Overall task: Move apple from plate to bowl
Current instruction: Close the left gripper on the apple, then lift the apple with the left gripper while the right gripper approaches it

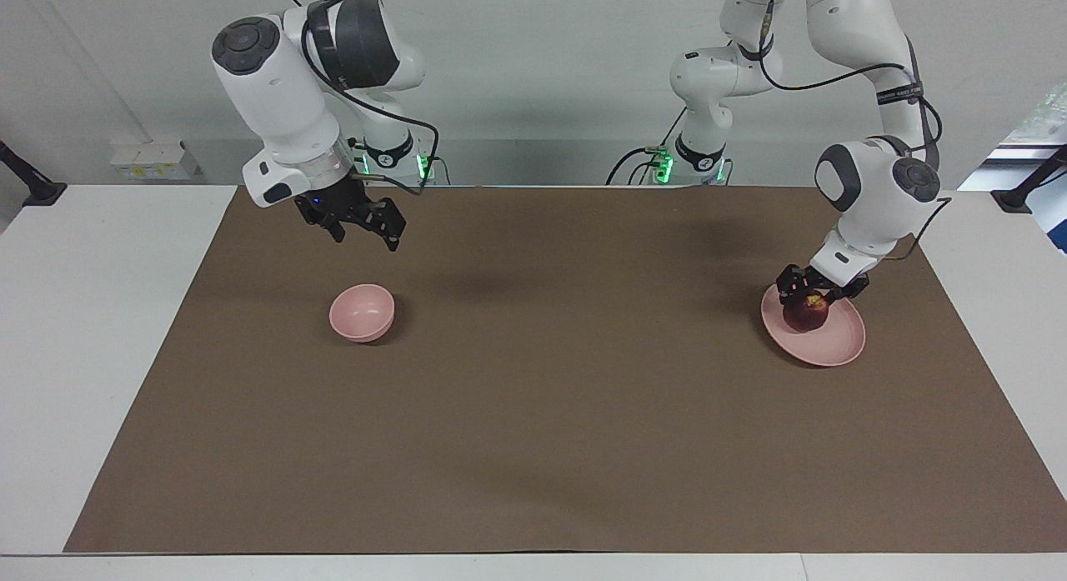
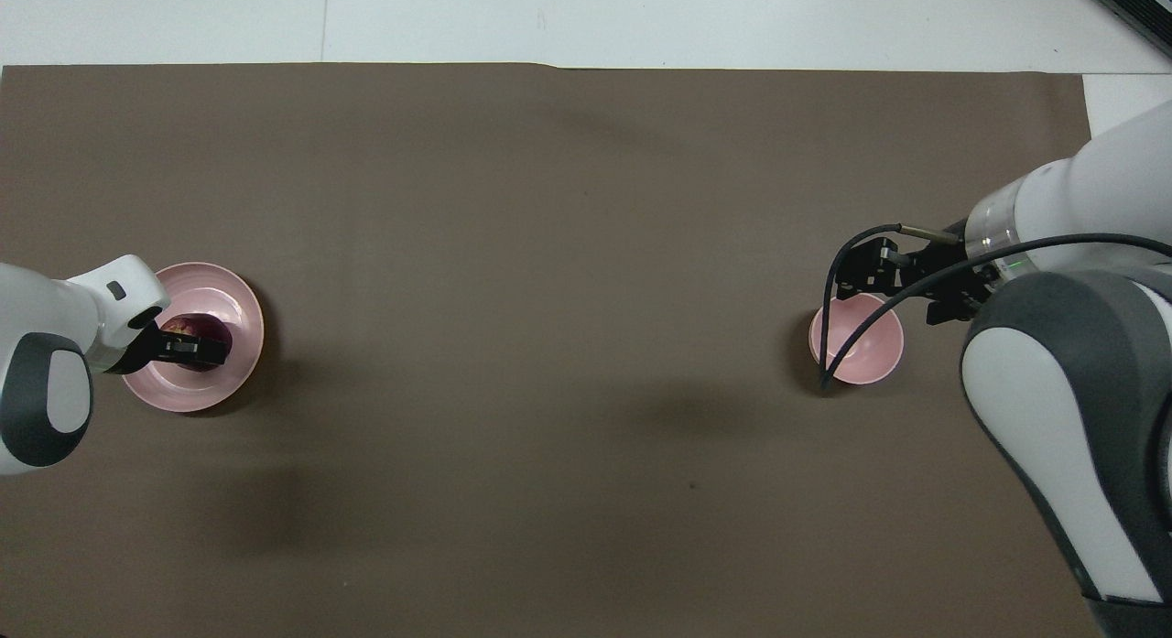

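The dark red apple [image 1: 804, 314] sits on the pale pink plate [image 1: 834, 345] near the left arm's end of the table. My left gripper [image 1: 821, 293] is down on the plate and straddles the top of the apple. In the overhead view this gripper [image 2: 192, 347] covers most of the apple [image 2: 183, 325] on the plate [image 2: 197, 393]. The small pale pink bowl [image 1: 361, 312] stands empty toward the right arm's end. My right gripper [image 1: 364, 233] hangs open and empty in the air roughly over the bowl [image 2: 861, 350], well above it. It also shows in the overhead view [image 2: 902, 286].
A brown mat [image 1: 533, 398] covers most of the white table and holds only the bowl and the plate. The right arm's black cable [image 2: 829, 336] hangs over the bowl's rim in the overhead view.
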Controlling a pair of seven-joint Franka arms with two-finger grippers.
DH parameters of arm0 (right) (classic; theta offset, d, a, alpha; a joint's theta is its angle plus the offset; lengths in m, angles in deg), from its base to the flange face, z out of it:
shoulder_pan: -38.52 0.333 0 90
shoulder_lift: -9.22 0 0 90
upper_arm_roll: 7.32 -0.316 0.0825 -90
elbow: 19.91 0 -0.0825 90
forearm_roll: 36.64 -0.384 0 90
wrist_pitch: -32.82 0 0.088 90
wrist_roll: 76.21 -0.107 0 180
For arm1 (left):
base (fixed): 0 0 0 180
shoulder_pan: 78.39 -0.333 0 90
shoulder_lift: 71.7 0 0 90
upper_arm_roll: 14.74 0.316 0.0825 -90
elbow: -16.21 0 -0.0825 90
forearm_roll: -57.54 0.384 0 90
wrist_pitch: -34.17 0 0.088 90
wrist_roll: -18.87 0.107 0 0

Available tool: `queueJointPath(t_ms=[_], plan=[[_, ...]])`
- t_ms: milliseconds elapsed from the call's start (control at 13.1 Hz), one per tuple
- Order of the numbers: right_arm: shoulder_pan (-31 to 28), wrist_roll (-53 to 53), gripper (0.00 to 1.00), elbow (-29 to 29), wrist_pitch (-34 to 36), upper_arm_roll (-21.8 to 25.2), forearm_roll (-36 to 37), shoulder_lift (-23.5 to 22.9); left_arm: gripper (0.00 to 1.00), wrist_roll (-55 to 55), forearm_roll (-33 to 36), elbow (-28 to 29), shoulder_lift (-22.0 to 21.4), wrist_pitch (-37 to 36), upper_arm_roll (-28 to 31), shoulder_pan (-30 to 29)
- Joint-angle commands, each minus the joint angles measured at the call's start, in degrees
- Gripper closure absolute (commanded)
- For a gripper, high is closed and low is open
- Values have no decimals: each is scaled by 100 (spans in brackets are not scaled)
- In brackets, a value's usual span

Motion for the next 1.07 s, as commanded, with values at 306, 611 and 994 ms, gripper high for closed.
queueJointPath(t_ms=[306,611,994], plan=[[-26,-97,0,-159,-84,-9,-273,64,100,9,-25,-80,-125,16,4,-62],[-8,-430,0,-282,-93,-43,-300,90,100,-35,-25,-308,-169,-529,-4,-62],[264,-869,0,-405,-172,-88,-702,29,100,-17,-69,-896,-257,-1292,-48,52]])
